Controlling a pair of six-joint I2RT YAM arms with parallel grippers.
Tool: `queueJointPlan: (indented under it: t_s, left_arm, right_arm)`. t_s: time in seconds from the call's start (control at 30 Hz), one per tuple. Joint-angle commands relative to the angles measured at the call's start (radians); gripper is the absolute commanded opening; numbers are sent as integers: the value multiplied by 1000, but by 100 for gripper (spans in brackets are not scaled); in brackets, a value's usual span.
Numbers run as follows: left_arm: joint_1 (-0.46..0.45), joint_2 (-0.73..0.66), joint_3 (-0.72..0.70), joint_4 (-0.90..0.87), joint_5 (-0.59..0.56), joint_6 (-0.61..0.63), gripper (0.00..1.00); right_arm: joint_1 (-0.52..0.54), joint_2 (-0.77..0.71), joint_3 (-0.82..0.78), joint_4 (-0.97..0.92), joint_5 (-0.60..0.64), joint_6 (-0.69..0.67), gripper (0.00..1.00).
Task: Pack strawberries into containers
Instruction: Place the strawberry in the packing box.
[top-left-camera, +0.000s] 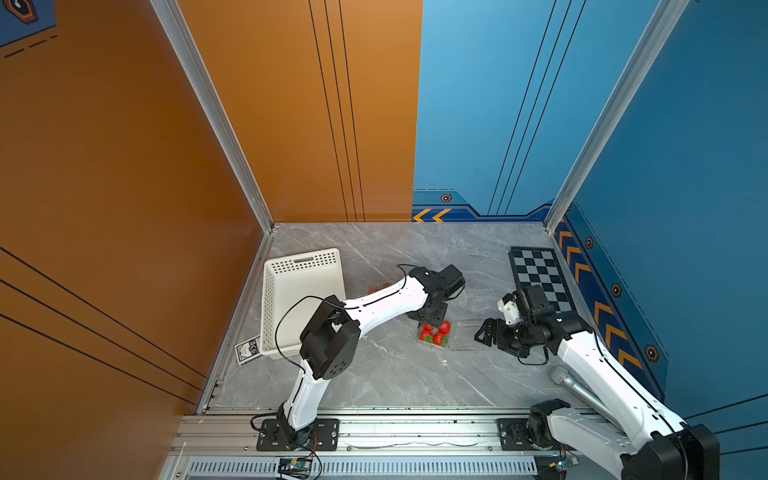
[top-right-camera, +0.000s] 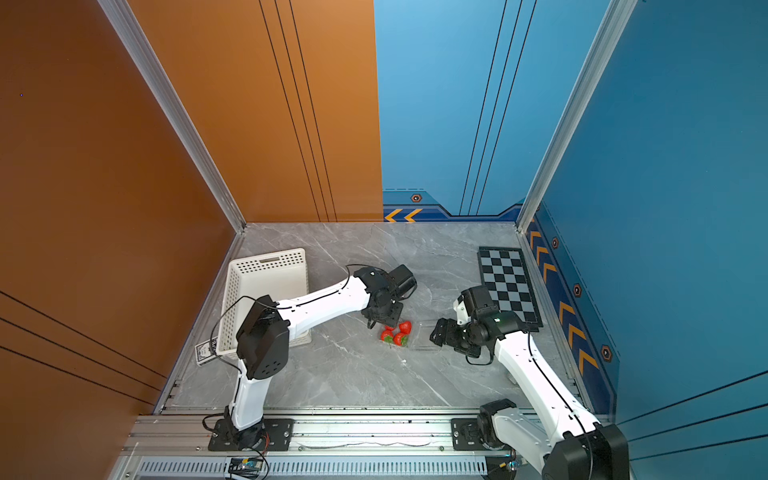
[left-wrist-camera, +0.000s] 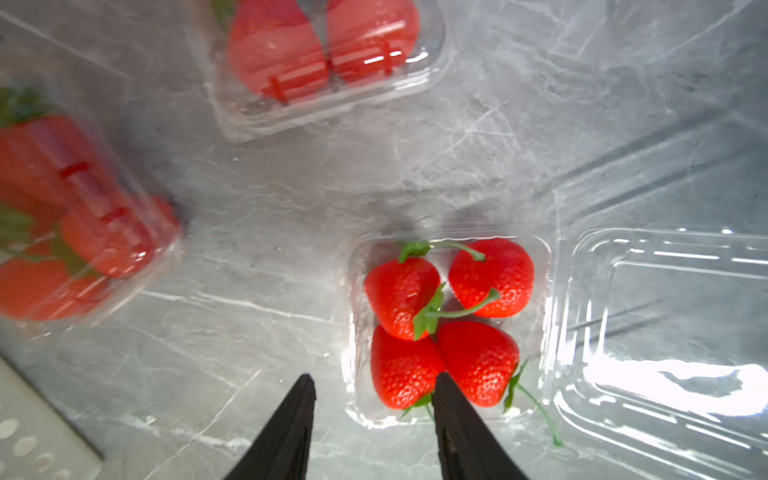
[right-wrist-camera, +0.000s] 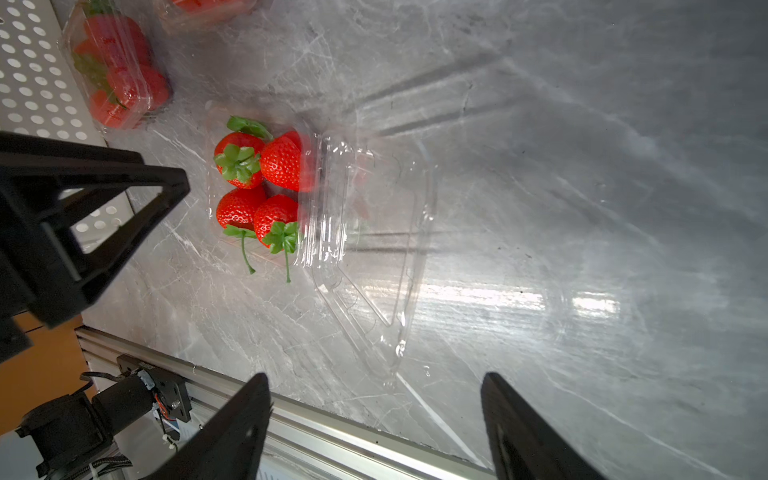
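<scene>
Marbled surface is carrying an open clamshell of four strawberries; left hand and right hand are hovering spread, empty. Stems are overhanging its rim, likely jamming the lid at closing or skidding the light box.

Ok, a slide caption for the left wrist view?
Left end effector open by an open clamshell of four strawberries; two closed clamshells of berries nearby.

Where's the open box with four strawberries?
The box sits at the middle of the table, just below the left fingers; in a top view its lid lies open toward the right gripper.
</scene>
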Motion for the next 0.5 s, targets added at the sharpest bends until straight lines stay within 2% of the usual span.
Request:
queueJointPlan:
  t_s: [0.0,0.3,0.47]
  left_arm:
    - [36,-78,-54,-24,-55,-27,50]
    - [99,-175,-230,44,-30,-51,50]
    - [109,-191,-268,79,-2,-57,49]
  right_arm:
    - [5,-16,-2,-41,6,13,83]
    - [17,-44,-13,-41,7,43,86]
    - [22,-28,-39,-28,16,50,87]
